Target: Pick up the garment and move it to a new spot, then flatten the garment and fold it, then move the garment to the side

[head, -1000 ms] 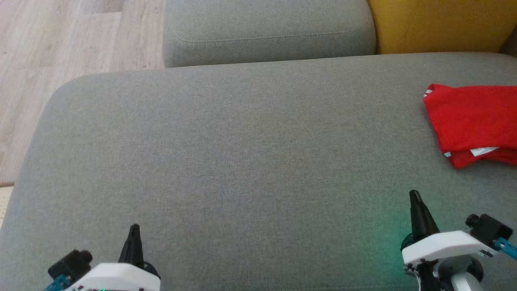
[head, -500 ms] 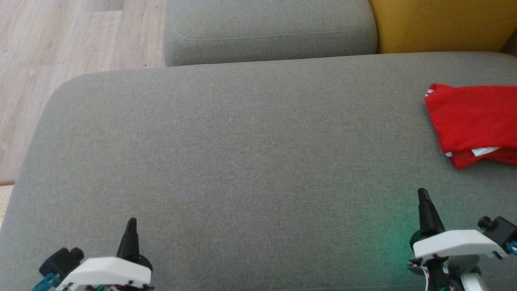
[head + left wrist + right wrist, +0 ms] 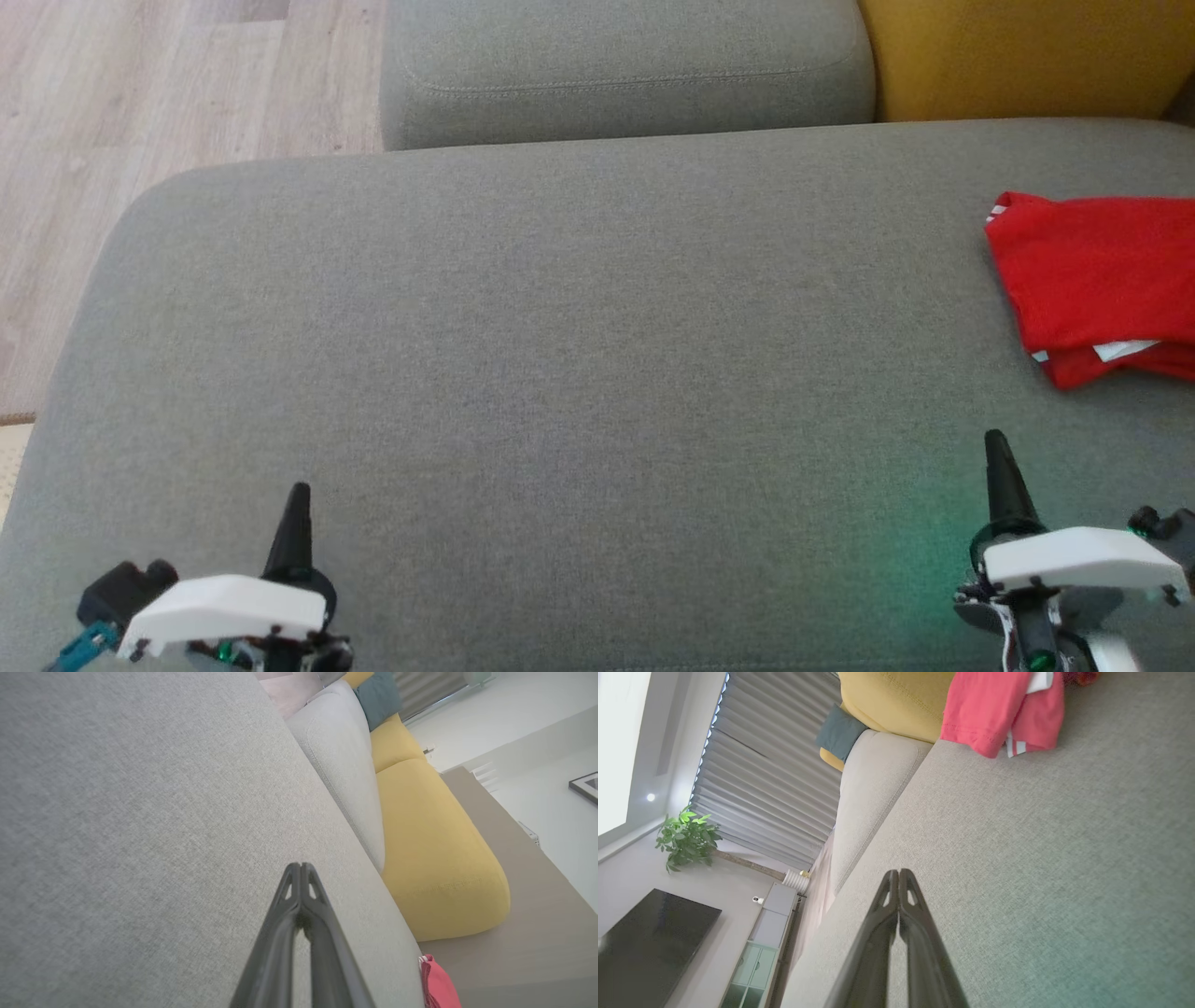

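Observation:
The garment is red with white trim and lies folded at the right edge of the grey sofa seat; it also shows as the garment at the top of the right wrist view and as a sliver of the garment in the left wrist view. My left gripper sits at the lower left, shut and empty. My right gripper is at the lower right, shut and empty, a short way in front of the garment. Their tips touch in both wrist views: left gripper, right gripper.
A grey back cushion and a yellow cushion line the far side of the seat. Wooden floor lies off the seat's left edge. A TV and a plant stand in the room beyond.
Both grippers have shifted slightly: the left one higher and leftward, the right one rightward. The whole picture has drifted a little, so the camera has moved. The garment lies as before.

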Controlling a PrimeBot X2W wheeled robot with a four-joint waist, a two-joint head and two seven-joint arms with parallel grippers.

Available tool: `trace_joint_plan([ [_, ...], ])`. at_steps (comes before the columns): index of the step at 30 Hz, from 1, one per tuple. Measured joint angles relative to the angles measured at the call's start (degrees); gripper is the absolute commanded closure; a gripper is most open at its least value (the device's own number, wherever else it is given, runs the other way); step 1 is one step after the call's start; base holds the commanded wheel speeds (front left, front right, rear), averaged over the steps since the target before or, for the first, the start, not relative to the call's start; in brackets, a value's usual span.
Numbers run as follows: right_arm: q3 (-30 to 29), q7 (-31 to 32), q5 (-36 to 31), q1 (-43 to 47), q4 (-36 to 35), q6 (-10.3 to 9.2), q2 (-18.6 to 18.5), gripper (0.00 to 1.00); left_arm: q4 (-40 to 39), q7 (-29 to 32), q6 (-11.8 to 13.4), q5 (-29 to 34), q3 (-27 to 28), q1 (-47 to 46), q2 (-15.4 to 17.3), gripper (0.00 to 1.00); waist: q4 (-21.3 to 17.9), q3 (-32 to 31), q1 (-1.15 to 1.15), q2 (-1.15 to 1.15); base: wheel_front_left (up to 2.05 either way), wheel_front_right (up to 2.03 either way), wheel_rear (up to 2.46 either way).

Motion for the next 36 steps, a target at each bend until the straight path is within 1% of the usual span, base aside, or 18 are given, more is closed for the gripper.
trace_joint_plan([
  [5,-0.47,0.51,3.27,-0.56,-0.24,0.0,0.0,1.0,0.03,0.56,-0.96,-3.1,1.03,-0.51,0.0,1.0,0.07,0.06,0.0,0.0,0.0,0.0,0.0],
  [31,-3.27,3.44,20.33,-1.1,-1.72,0.0,0.0,1.0,0.35,4.98,-3.59,-19.12,3.92,-3.43,-0.03,1.0,0.44,0.4,0.0,0.0,0.0,0.0,0.0],
  [36,-3.66,3.9,23.57,-1.15,-1.98,0.0,0.0,1.0,0.41,5.58,-4.53,-22.21,4.78,-4.28,-0.04,1.0,0.51,0.46,0.0,0.0,0.0,0.0,0.0],
])
